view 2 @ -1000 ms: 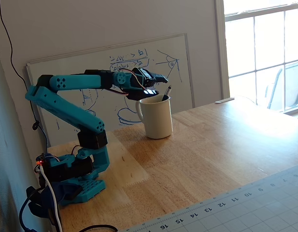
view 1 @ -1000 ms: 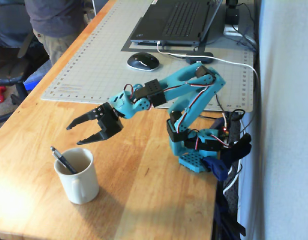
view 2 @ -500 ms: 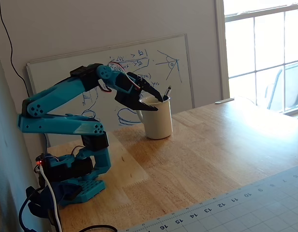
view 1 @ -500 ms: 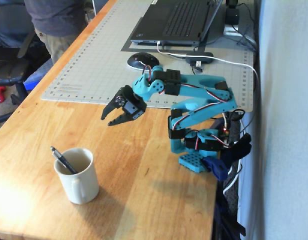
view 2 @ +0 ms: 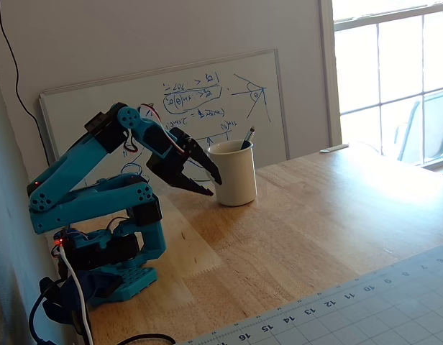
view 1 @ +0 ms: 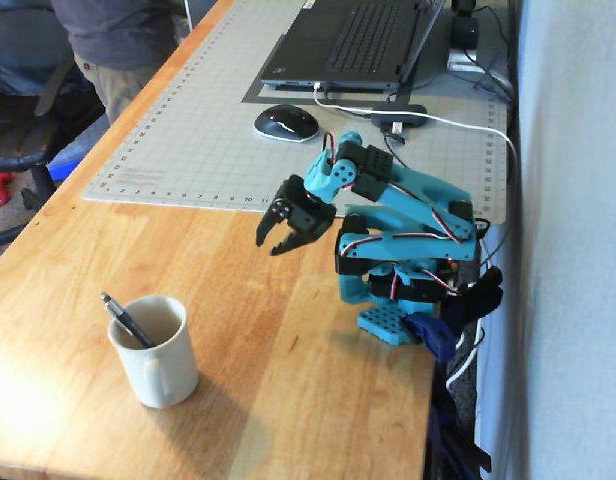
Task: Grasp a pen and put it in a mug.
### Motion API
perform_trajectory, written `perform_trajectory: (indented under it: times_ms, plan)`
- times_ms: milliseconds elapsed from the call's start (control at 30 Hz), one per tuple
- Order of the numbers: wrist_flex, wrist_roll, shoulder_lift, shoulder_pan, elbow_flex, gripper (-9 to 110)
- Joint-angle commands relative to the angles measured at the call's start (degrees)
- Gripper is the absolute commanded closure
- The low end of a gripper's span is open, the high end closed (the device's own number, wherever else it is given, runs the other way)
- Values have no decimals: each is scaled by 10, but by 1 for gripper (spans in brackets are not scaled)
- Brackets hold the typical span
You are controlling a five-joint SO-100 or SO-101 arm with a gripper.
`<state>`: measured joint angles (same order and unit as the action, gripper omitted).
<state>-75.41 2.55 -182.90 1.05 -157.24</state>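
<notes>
We see the table (view 1: pixel 288 330) filling most of both fixed views, a bare wooden top with a grid mat (view 1: pixel 188 150) across its upper half in one view and at the lower right corner in the other. The arm (view 1: pixel 408 250) is folded low over its base at centre right of one view and at the left of the other — still moving, we judge back toward a rest pose, since nothing near it calls for reach. The gripper (view 1: pixel 278 243) hangs above the wood, jaws parted a little and empty, tips pointing down toward the lower left.

The mug (view 1: pixel 156 352) stands upright at the lower left of that view, well apart from the gripper, handle toward the camera. The pen (view 1: pixel 123 321) leans inside it, its upper end poking over the rim at the mug's left; we judge the task done, or very nearly.

The pen's lower part is hidden by the mug wall. In the other view the mug (view 2: pixel 234 172) sits at upper centre and only the pen (view 2: pixel 247 136) tip shows — the gripper (view 2: pixel 204 183) overlaps the mug's left edge there, though this looks like line of sight, not contact.
</notes>
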Motion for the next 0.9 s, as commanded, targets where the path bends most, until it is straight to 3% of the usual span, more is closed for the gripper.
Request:
perform_trajectory:
  times_ms: [0,400,700,867]
  plan:
    - [-4,6,-40,5,-39,94]
    - [4,5,-91,5,-106,94]
    - [127,5,-90,4,-198,94]
    - [135,5,-90,0,-202,96]
